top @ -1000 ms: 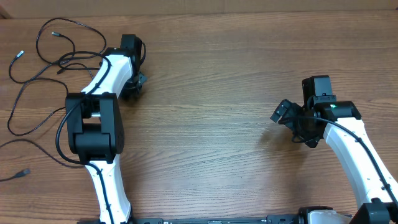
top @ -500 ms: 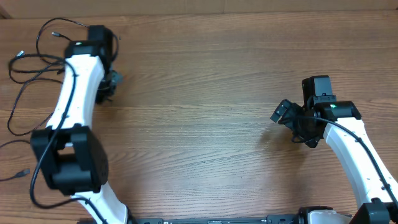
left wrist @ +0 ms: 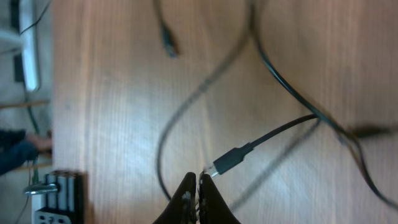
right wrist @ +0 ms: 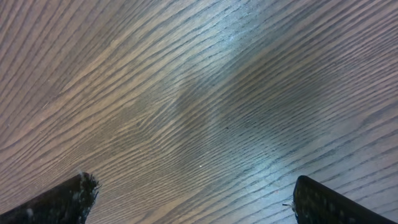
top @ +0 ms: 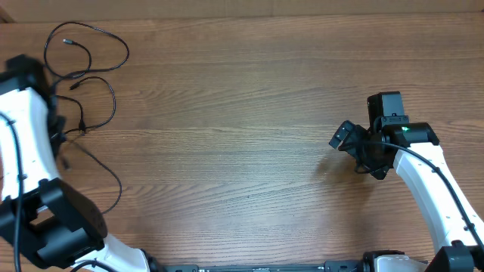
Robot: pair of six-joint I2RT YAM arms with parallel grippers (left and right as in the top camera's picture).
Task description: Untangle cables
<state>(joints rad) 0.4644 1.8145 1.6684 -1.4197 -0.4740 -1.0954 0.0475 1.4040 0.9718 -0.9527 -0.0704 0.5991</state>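
Several thin black cables (top: 66, 42) lie in loose loops at the table's top left corner. My left arm (top: 26, 113) stands over their left side at the table edge. In the left wrist view my left gripper (left wrist: 198, 180) is shut, with the silvery tip of one cable's plug (left wrist: 229, 159) pinched at its fingertips. That cable (left wrist: 280, 129) runs up to the right and crosses another blurred cord (left wrist: 186, 106). My right gripper (top: 344, 136) hovers at the right side, far from the cables. It is open wide (right wrist: 194, 190) over bare wood with nothing between its fingers.
The table's left edge (left wrist: 53, 124) lies close to my left gripper. Beyond it on the floor are a power strip (left wrist: 56, 199) and a white object (left wrist: 28, 50). The wooden tabletop (top: 242, 151) stretches between the two arms.
My left arm has swung from the top middle-left to the table's left edge, dragging cable with it. Loops once under the arm now show. The right arm has not moved.
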